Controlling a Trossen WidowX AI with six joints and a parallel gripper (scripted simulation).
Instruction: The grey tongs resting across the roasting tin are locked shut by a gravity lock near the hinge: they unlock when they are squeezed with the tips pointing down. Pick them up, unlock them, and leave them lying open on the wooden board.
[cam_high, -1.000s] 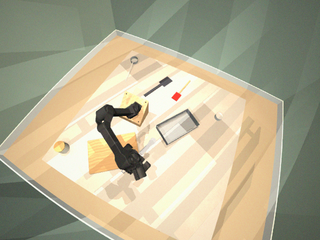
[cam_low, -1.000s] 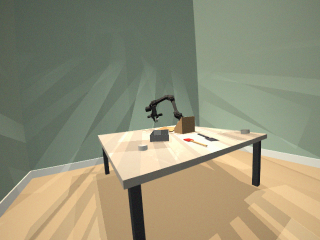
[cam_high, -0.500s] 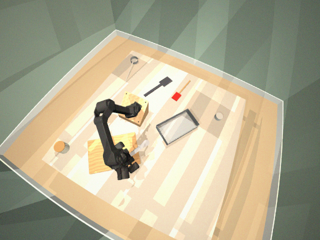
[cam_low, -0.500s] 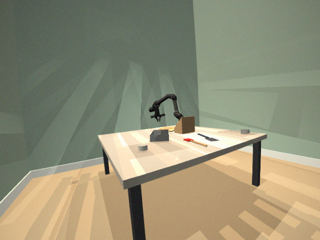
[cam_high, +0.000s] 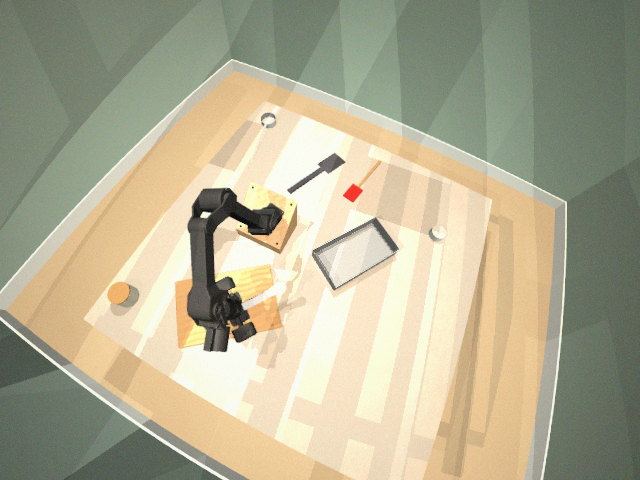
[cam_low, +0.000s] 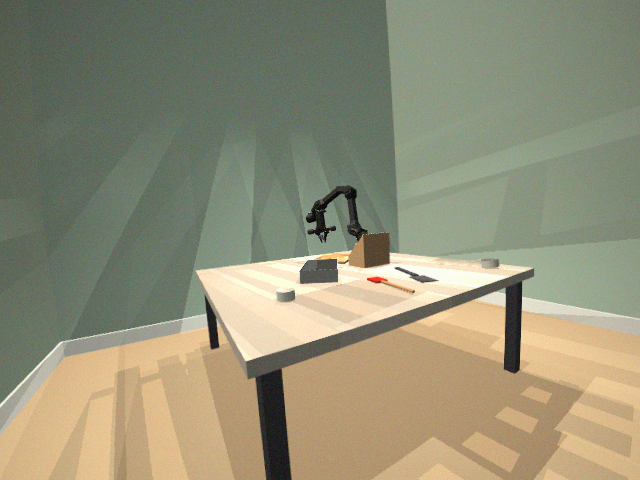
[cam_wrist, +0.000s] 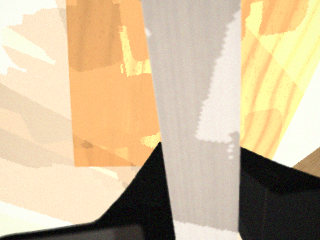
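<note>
My gripper (cam_high: 240, 306) (cam_low: 323, 239) (cam_wrist: 186, 146) is shut on the grey tongs (cam_high: 262, 296) (cam_wrist: 192, 90), its black fingers pressing on both sides. In the wrist view the tongs fill the middle as one broad grey strip, running up out of the picture. In the top view they stick out to the right of the gripper, over the right part of the wooden board (cam_high: 189, 337) (cam_low: 330, 257) (cam_wrist: 107, 125). The exterior view shows the gripper above the table. The tips and the lock cannot be made out. The roasting tin (cam_high: 385, 236) (cam_low: 318, 275) stands apart and looks empty.
The arm's base sits on a wooden block (cam_high: 255, 197) (cam_low: 376, 250) beside the board. A black spatula (cam_high: 331, 162) (cam_low: 422, 278) and a red-headed tool (cam_high: 353, 192) (cam_low: 376, 279) lie beyond the tin. An orange-topped cylinder (cam_high: 119, 293) stands left of the board.
</note>
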